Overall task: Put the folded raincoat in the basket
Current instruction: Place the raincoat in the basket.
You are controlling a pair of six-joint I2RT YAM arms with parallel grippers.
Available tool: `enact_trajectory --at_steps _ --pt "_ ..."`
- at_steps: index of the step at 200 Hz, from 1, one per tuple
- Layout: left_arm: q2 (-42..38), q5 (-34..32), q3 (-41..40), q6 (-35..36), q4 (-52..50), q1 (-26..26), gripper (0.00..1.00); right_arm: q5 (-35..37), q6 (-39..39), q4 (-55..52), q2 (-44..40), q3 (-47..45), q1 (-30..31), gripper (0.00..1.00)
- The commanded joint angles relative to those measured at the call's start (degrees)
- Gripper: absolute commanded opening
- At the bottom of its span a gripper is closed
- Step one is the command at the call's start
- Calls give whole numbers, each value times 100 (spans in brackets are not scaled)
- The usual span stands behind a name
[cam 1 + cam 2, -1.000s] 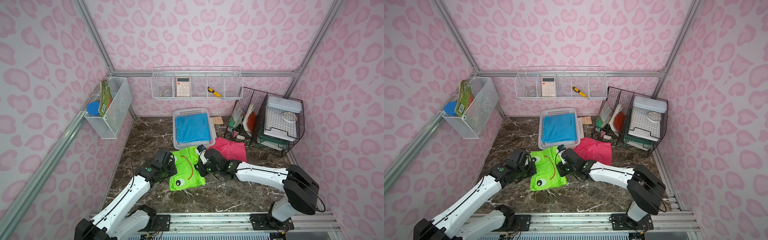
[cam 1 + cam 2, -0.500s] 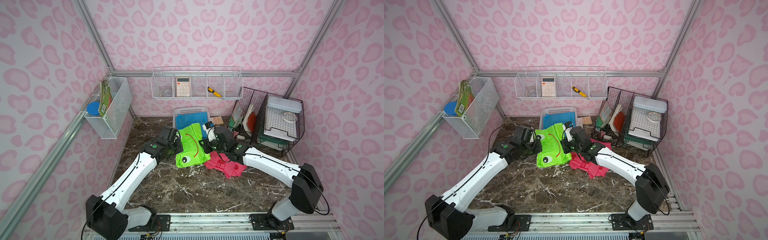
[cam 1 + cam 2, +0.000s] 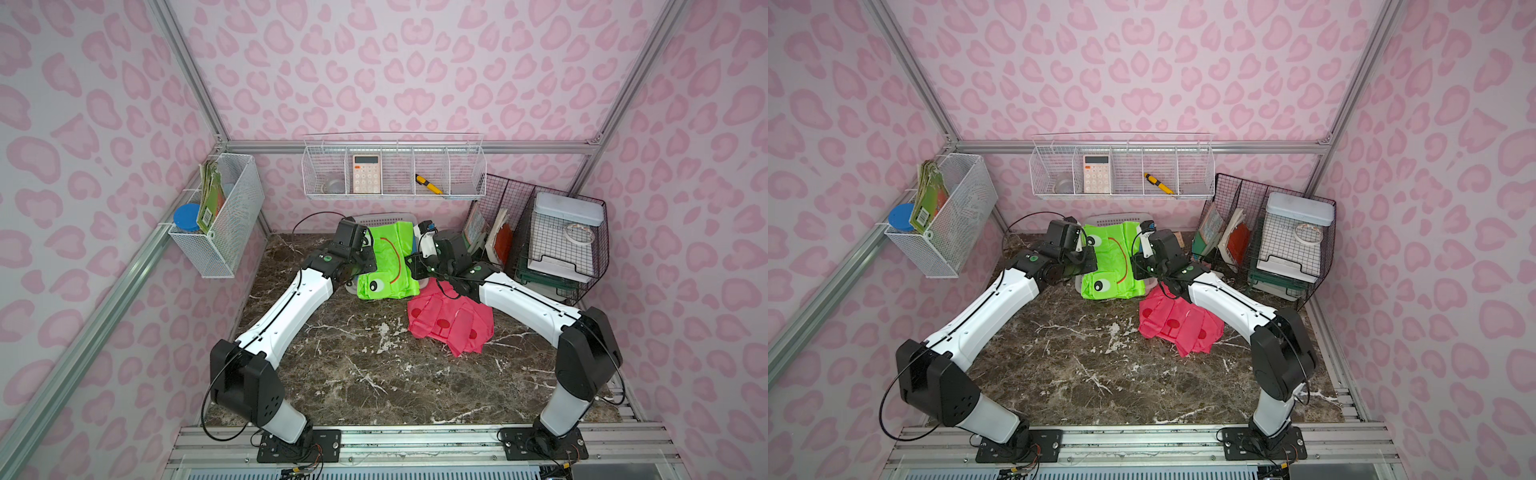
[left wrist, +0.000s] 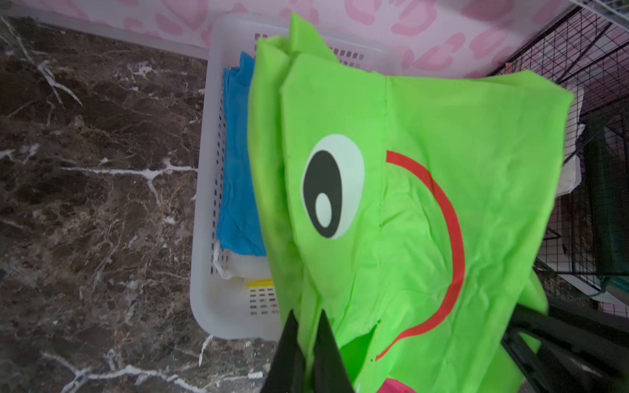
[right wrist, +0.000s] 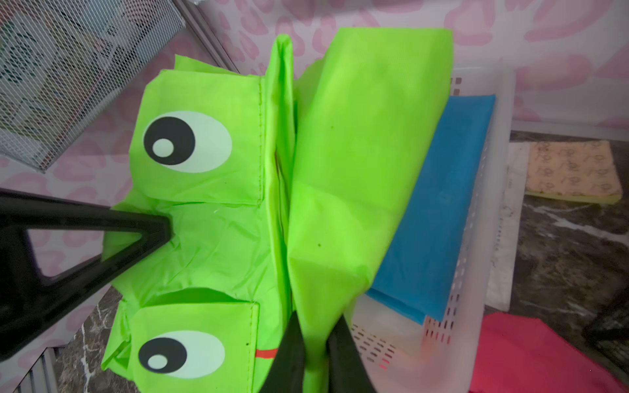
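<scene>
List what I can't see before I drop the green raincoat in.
- White perforated plastic basket: both top views, mostly covered by the green frog-face raincoat.
- Blue folded sheet in it: wrist views, partly under the raincoat.
- Pink dotted garment: top views, far edge behind the right arm.
- Raincoat's underside: no view.

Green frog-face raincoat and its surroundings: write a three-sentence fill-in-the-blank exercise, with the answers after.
The number of grippers shut on the folded bright green frog-face raincoat, counting left gripper and right gripper, is ____. The white perforated plastic basket beneath it already holds a folded garment coloured ____. In the white wire shelf on the back wall, the pale pink thing with buttons is a ____.
Missing words: two; blue; calculator.
</scene>
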Motion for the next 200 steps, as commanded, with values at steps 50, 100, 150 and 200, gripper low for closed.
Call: enact_trajectory --at_steps 50,100,150,200 --pt "1320 357 1162 217 298 506 0 -399 -102 -98 1390 1517 -437 14" --pt "2340 617 1999 364 160 754 1 -320 -166 -327 2186 2283 -637 13" --pt "3097 270 2484 524 -128 850 6 -210 -287 -649 2861 2810 -725 13" --pt "3569 6 2909 510 -545 882 20 19 -260 -739 3173 2883 -699 22"
